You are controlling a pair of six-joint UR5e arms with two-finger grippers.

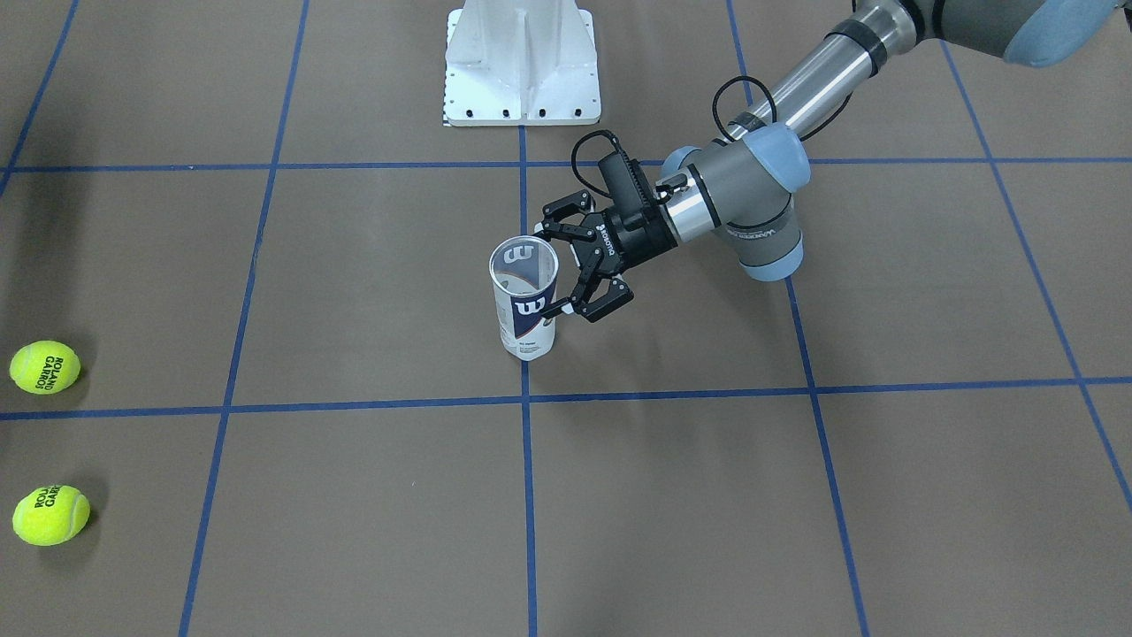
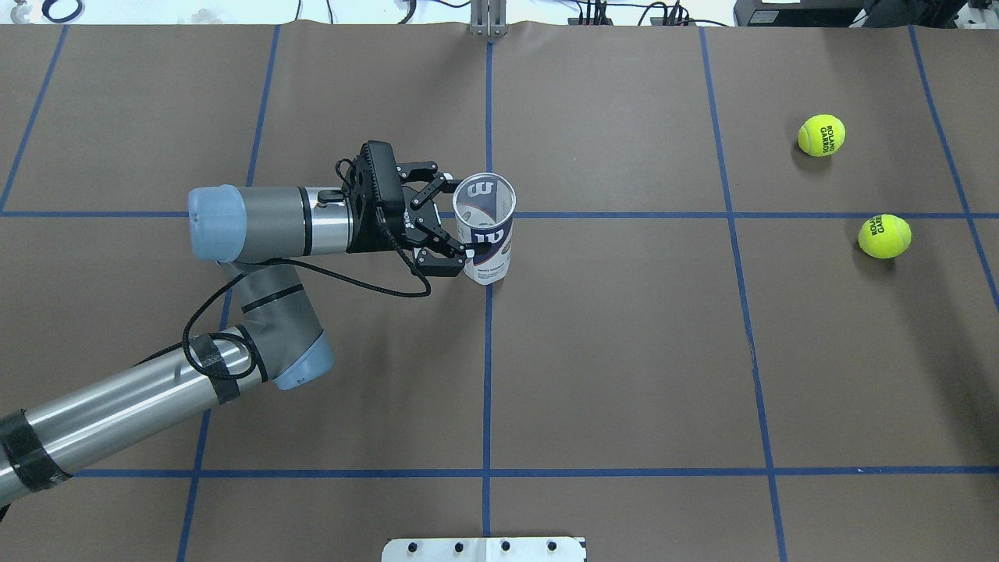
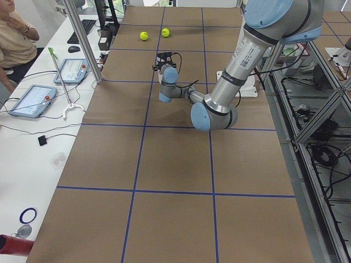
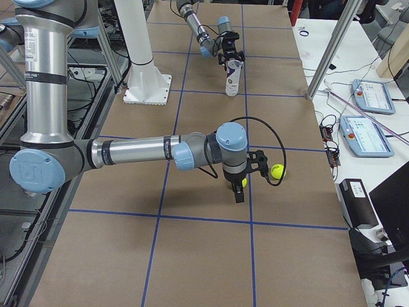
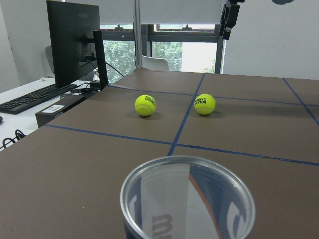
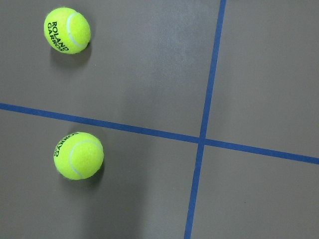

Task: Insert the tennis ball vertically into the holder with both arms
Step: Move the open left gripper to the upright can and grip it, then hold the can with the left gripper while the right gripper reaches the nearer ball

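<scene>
The holder (image 1: 526, 305) is a clear tube with a white and navy label. It stands upright, open end up, near the table's middle (image 2: 485, 238). My left gripper (image 1: 548, 272) comes in level from the side, one finger on each side of the tube, not shut on it (image 2: 460, 218). The left wrist view looks over the tube's open rim (image 5: 189, 199). Two yellow tennis balls (image 1: 44, 366) (image 1: 50, 515) lie far off on my right (image 2: 821, 135) (image 2: 884, 236). My right gripper (image 4: 239, 192) points down over them; it is open. The right wrist view shows both balls (image 6: 67, 30) (image 6: 79, 155) and no fingers.
The white pedestal base (image 1: 522, 62) stands at the robot's side of the table (image 2: 484, 549). Blue tape lines (image 2: 488, 351) grid the brown table cover. A monitor (image 5: 75, 45) and desks stand beyond the table's right end.
</scene>
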